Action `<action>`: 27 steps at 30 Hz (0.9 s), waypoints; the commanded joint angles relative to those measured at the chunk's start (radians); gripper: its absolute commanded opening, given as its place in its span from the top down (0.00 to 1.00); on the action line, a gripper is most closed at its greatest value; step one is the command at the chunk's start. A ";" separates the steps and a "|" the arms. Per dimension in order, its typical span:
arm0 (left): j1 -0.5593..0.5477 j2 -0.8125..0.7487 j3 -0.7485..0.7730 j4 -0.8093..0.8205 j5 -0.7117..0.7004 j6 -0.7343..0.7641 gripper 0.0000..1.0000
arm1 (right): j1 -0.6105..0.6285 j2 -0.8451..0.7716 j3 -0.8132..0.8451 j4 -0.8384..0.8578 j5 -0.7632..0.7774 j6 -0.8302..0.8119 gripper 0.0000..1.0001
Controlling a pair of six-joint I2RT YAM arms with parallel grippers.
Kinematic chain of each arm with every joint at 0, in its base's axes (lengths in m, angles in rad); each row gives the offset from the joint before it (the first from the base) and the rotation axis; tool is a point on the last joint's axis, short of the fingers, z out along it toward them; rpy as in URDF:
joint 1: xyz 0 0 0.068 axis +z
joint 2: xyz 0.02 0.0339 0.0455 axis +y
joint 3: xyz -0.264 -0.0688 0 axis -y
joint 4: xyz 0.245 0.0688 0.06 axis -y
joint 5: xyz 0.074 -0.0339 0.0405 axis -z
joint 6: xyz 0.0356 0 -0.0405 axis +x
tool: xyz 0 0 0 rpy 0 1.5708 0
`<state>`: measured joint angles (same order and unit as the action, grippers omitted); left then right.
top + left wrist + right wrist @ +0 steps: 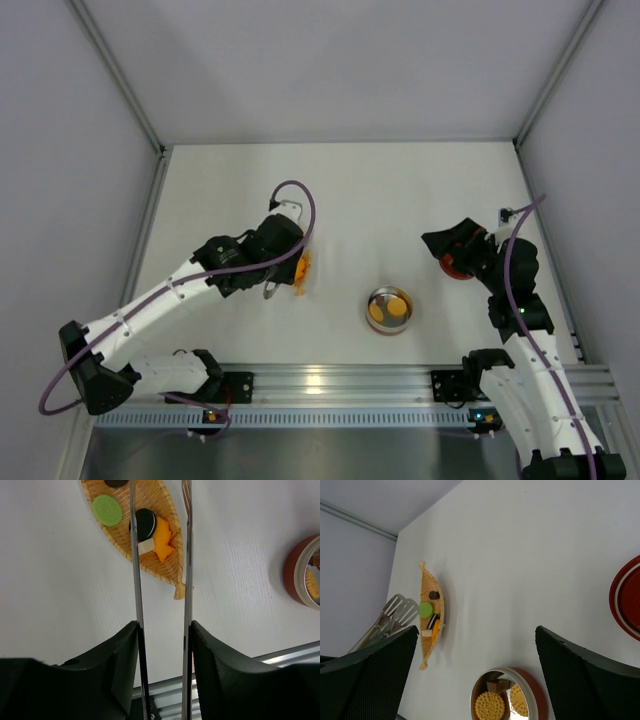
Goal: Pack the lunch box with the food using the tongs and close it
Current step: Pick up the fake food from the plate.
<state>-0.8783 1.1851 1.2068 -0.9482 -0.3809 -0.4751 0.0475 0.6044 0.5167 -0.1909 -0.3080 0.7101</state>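
1. While the left gripper pinches the tongs low down, one pad sits outside each arm, so a squeeze would bring the tips together; the tong arms stand apart
2. Tongs reach out over the woven boat-shaped tray, left of the table's middle. One arm crosses the sandwich cookie, which reads as lining up on a piece. The tips are cut off in the left wrist view; from the right wrist they look empty
3. Food in the tray: green disc, orange piece, cream cube, a dark piece at the far end
4. Lunch box sits open near the table's near edge, right of middle, between the two arms so either can reach it. Two round biscuits and a brown cube lie inside, so I'd judge it partly packed
5. Right gripper has its fingers spread wide with nothing between them. It hovers over the red lid, which lies flat toward the table's right edge, likely parked there for the closing step
6. Table is plain white and matte, with pale grey walls on three sides. An aluminium rail along the near edge carries both bases, and purple cables loop off the arms
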 commanded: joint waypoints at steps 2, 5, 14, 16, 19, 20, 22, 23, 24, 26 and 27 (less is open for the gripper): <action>0.002 0.002 -0.024 0.014 0.046 0.023 0.51 | -0.009 -0.008 -0.006 0.070 0.003 -0.001 0.01; 0.002 -0.002 -0.045 0.008 0.050 0.024 0.51 | -0.009 -0.009 -0.006 0.071 0.003 -0.001 0.00; 0.002 0.001 -0.105 0.005 0.033 0.020 0.51 | -0.009 -0.008 -0.014 0.077 0.000 0.002 0.00; 0.002 0.004 -0.115 0.006 0.024 0.020 0.51 | -0.009 -0.008 -0.014 0.077 0.000 0.000 0.01; 0.004 0.011 -0.122 0.009 0.014 0.020 0.50 | -0.011 -0.009 -0.014 0.077 0.000 0.000 0.01; 0.004 0.016 -0.124 0.009 0.013 0.020 0.50 | -0.011 -0.006 -0.014 0.077 0.000 -0.001 0.01; 0.007 0.018 -0.131 0.012 0.011 0.023 0.50 | -0.009 -0.006 -0.014 0.077 0.000 -0.001 0.01; 0.010 0.021 -0.135 0.014 0.010 0.023 0.50 | -0.011 -0.006 -0.014 0.077 0.001 -0.001 0.01; 0.012 0.019 -0.136 0.017 0.008 0.021 0.50 | -0.011 -0.006 -0.014 0.077 0.000 -0.001 0.01; 0.019 0.021 -0.142 0.020 0.008 0.026 0.50 | -0.009 -0.006 -0.015 0.077 0.000 -0.001 0.01; 0.022 0.022 -0.144 0.022 0.007 0.026 0.50 | -0.011 -0.005 -0.015 0.077 0.001 -0.001 0.00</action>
<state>-0.8680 1.2053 1.0710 -0.9474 -0.3523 -0.4637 0.0475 0.6044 0.5022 -0.1867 -0.3080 0.7105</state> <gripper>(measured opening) 0.498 0.993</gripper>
